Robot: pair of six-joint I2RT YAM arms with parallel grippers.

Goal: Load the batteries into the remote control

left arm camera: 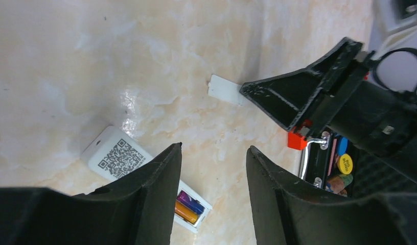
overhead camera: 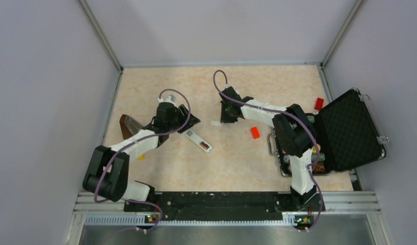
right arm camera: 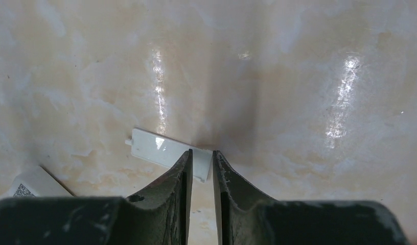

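Left gripper [left arm camera: 215,148] open and empty above remote control [left arm camera: 117,155], back up on table [left arm camera: 68,61]. Batteries [left arm camera: 188,206] side by side in its bay. Right gripper [right arm camera: 201,153] nearly closed at cover plate [right arm camera: 155,145] end, can't tell if gripping. Pinch squarely, lift level, left steadies remote.

Red block [overhead camera: 255,132] between remote [overhead camera: 199,140] and case [overhead camera: 349,130]

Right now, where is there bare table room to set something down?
Free: the far strip of the beige marble table, and the near middle between the slim white remote control and open black case. Crowded: around the small white plate at the right gripper.
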